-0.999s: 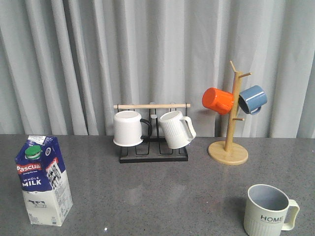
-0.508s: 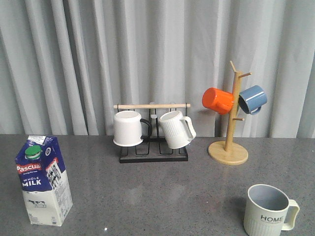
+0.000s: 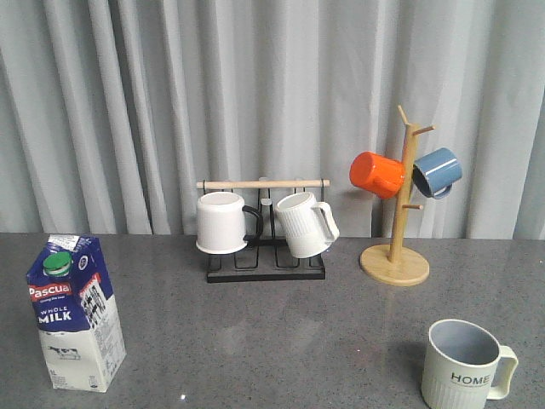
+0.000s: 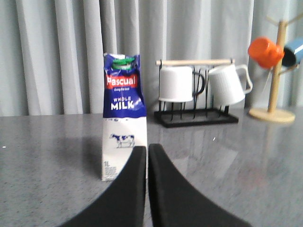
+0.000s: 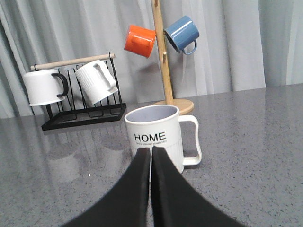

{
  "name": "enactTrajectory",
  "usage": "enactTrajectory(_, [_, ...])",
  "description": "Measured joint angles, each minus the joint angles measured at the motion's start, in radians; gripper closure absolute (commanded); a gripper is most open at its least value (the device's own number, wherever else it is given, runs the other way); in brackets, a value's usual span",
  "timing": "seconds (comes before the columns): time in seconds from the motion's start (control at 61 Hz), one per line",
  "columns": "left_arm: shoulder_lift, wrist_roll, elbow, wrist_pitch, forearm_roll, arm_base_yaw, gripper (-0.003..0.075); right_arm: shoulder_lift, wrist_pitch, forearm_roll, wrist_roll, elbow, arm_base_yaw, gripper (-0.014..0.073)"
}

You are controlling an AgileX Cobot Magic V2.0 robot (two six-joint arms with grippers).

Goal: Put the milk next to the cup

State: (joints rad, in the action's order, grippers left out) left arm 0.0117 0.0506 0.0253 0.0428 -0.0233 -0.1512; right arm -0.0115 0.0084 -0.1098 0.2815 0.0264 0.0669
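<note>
At about eight o'clock on the tabletop (image 3: 272, 341), the milk (image 3: 75, 312) is standing upright, well apart from the cup (image 3: 464, 365), which is sitting at about four o'clock with its handle pointing right. Between them, toward twelve o'clock, a rack (image 3: 265, 231) is holding two white mugs, and a mug tree (image 3: 398, 213) at two o'clock is carrying an orange mug (image 3: 376, 174) and a blue mug (image 3: 438, 172). The left gripper (image 4: 147, 156) is facing the milk, pressed together and holding nothing. The right gripper (image 5: 151, 158) is facing the cup, likewise pressed together and empty.

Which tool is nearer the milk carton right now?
Left. The left tool sits shut just in front of the milk; the right tool is across the table, at the cup.
</note>
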Motion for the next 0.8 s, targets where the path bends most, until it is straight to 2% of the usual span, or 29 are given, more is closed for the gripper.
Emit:
enactTrajectory(0.229, [0.0,0.181,0.0,0.027,0.0,0.0,0.0727,0.0,-0.008,0.11,0.004,0.0,0.0,0.0598])
enactTrajectory(0.36, [0.0,0.267,0.0,0.035,0.0,0.0,0.071,0.0,0.005,0.12,0.004,-0.002,0.0,0.0568])
enactTrajectory(0.442, [0.0,0.326,0.0,0.043,0.0,0.0,0.0684,0.009,0.05,0.118,0.004,-0.046,0.0,0.0518])
enactTrajectory(0.541, [0.0,0.382,-0.011,0.0,0.0,0.0,0.0631,0.053,0.097,0.088,0.0,-0.142,0.0,0.0417])
enactTrajectory(0.688, [0.0,0.402,-0.108,-0.135,0.0,0.0,0.0497,0.156,0.161,0.027,0.0,-0.292,0.0,0.0238])
enactTrajectory(0.803, [0.0,0.409,-0.167,-0.152,0.0,0.0,0.0414,0.217,0.144,0.019,0.0,-0.348,0.0,0.0208])
